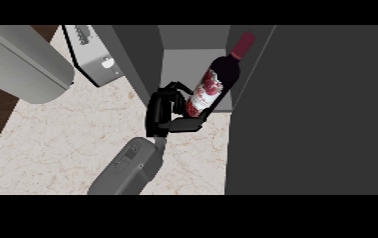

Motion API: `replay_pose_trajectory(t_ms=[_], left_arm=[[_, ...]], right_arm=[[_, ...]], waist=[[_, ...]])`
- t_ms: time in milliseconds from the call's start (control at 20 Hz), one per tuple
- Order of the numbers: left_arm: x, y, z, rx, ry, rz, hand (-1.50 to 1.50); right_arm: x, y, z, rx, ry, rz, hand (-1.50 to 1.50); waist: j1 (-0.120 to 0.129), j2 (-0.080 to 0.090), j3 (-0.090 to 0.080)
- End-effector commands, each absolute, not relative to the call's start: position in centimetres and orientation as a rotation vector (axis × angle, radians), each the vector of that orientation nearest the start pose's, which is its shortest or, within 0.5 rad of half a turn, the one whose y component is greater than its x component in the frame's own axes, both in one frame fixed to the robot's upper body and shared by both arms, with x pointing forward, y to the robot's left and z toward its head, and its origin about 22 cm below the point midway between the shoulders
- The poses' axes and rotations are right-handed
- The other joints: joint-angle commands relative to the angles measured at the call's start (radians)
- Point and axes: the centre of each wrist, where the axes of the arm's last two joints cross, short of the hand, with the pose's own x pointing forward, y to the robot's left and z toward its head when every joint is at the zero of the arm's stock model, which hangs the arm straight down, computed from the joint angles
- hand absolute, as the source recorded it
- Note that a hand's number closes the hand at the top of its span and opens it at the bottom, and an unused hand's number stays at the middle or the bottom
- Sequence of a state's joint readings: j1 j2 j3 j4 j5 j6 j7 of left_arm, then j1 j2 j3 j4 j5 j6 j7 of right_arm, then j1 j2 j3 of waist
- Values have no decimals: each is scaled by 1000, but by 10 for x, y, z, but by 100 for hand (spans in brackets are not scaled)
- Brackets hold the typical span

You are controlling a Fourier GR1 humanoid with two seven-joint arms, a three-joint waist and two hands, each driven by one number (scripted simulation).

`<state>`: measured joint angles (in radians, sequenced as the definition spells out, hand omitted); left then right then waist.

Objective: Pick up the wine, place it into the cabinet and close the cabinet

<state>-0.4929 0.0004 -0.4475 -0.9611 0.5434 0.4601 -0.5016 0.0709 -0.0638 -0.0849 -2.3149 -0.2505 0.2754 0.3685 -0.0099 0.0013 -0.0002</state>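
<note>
The dark wine bottle (215, 82), with a red-and-white label and a red cap, leans to the right inside the open cabinet (184, 62). Its base is low at the cabinet's front edge and its neck points up toward the back right. My left hand (164, 113) sits at the bottle's lower left, thumb under the base and fingers curled round its lower part. The left forearm rises from the lower edge. The cabinet door (303, 112) stands open as a large dark panel on the right. My right hand does not show.
A pale marble counter (66, 137) spreads at the left and below. A white appliance with a knob (96, 59) stands left of the cabinet's side wall. A big grey cylinder (29, 64), like a forearm, fills the upper left.
</note>
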Motion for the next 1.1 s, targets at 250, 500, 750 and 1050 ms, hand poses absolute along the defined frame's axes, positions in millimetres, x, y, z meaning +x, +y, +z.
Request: replay_pose_trajectory(t_ms=[250,500,750,1050], left_arm=[[328,109,-46,-240,-1713,227,150],[338,113,-59,-274,-1681,261,150],[348,90,-41,-259,-1669,203,150],[373,94,-29,-271,-1671,240,150]], right_arm=[[157,-264,150,224,-1883,244,-150],[188,-253,154,197,-1895,232,-150],[187,-254,143,219,-1870,224,-150],[185,-251,137,242,-1867,230,-150]], waist=[[-4,0,0],[-6,4,-1],[-8,2,0],[-14,4,0]])
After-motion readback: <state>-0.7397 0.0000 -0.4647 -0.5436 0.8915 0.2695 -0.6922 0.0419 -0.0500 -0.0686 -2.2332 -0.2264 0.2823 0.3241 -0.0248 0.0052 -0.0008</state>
